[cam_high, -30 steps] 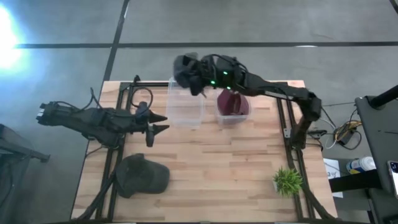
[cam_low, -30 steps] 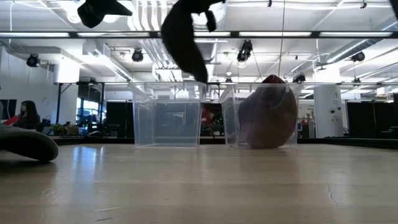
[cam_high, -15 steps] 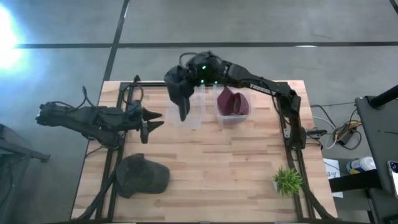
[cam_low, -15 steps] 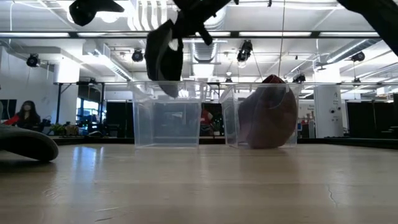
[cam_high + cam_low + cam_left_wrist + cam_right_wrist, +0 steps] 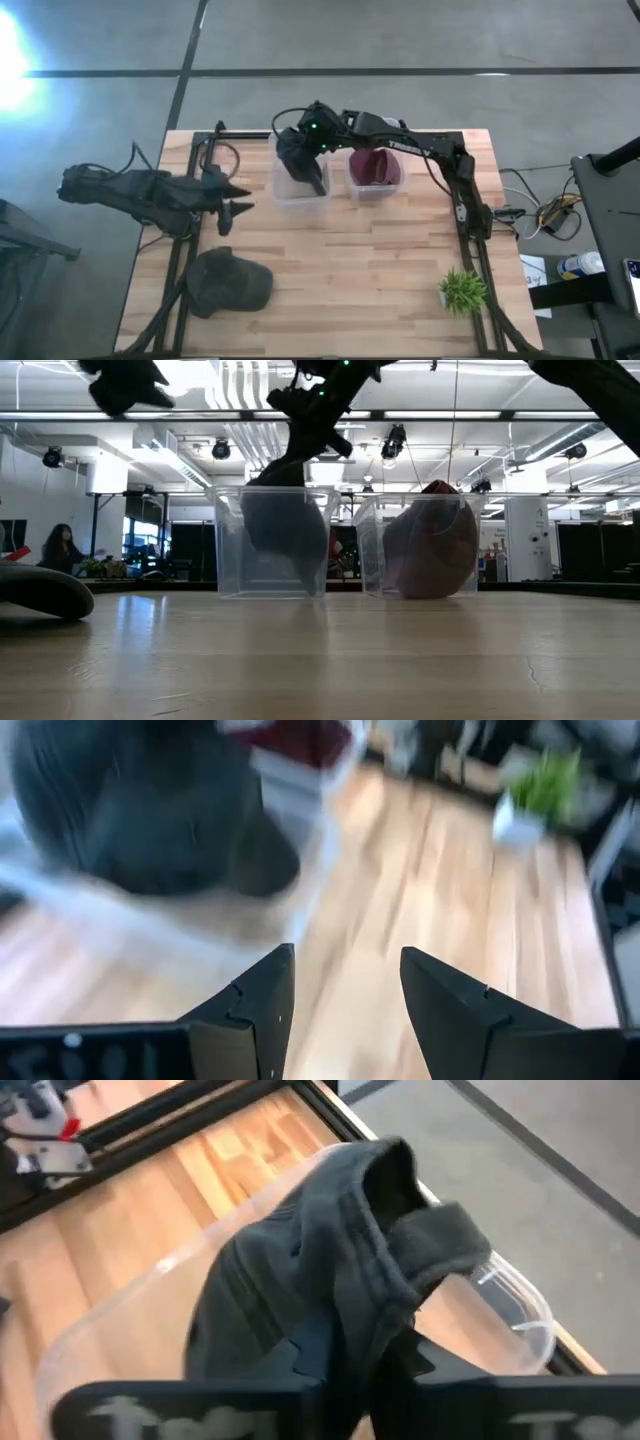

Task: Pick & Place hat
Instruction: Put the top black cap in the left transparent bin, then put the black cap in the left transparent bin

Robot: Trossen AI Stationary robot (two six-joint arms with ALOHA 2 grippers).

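Note:
My right gripper (image 5: 360,1348) is shut on a dark grey hat (image 5: 300,168), which hangs down inside the left clear bin (image 5: 276,190). In the low view the hat (image 5: 283,535) fills that bin (image 5: 228,550) below the gripper (image 5: 305,422). A maroon hat (image 5: 374,166) sits in the right clear bin. A second dark hat (image 5: 230,282) lies crown up on the table near its left edge. My left gripper (image 5: 236,200) hovers open above the table, left of the bins; in its wrist view (image 5: 345,982) the open fingers frame bare wood. My right gripper pinches a bunched fold of the dark grey hat's cloth (image 5: 385,1295) between its two fingers, coming from above and slanting down. The hat hangs below the fingers inside the left bin. Its lower end (image 5: 300,582) reaches close to the bin's floor; whether it touches, I cannot tell.
A small potted plant (image 5: 462,290) stands near the table's right near corner. Black frame rails (image 5: 465,210) run along the table's left and right sides. Bare wood (image 5: 350,270) lies between the bins and the near edge. A person (image 5: 60,550) sits in the room beyond.
My right gripper has lowered the dark grey hat almost straight down from above the left bin. The hat, first hanging in the air above the rim, now sits inside the left bin. My left gripper has drawn back slightly toward the table's left.

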